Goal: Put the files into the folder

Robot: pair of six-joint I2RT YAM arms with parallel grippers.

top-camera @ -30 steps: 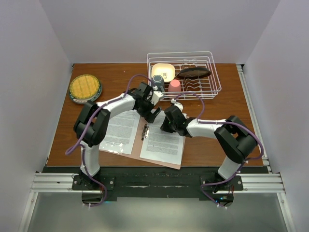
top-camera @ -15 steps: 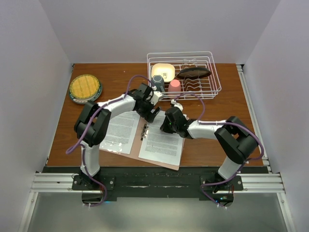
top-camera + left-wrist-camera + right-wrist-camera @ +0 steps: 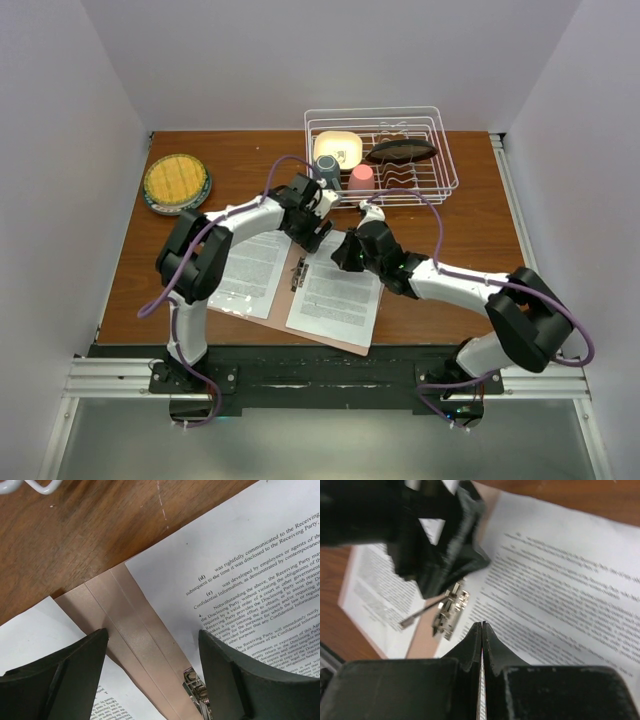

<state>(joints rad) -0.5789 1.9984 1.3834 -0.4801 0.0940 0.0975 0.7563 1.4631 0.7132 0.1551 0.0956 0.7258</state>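
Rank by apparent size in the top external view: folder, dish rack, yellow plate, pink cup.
1. folder, open flat
2. dish rack, close to the folder; it sits farther from the camera, so these two are unsure
3. yellow plate
4. pink cup

A white wire dish rack (image 3: 420, 185) is sitting on the brown wooden desk (image 3: 470, 230), along the far edge and toward the right corner. Inside it, a cream square dish (image 3: 338, 148) is resting at the far left, and a dark brown oval object (image 3: 401, 151) is lying just beside it to the right. A pink cup (image 3: 361, 178) is standing at the rack's near side, with a grey-blue cup (image 3: 328, 168) just left of it, partly hidden. Near the far left corner, well apart from the rack, a green-rimmed plate (image 3: 187, 210) is carrying a round yellow disc (image 3: 174, 180) with a grid-like surface.
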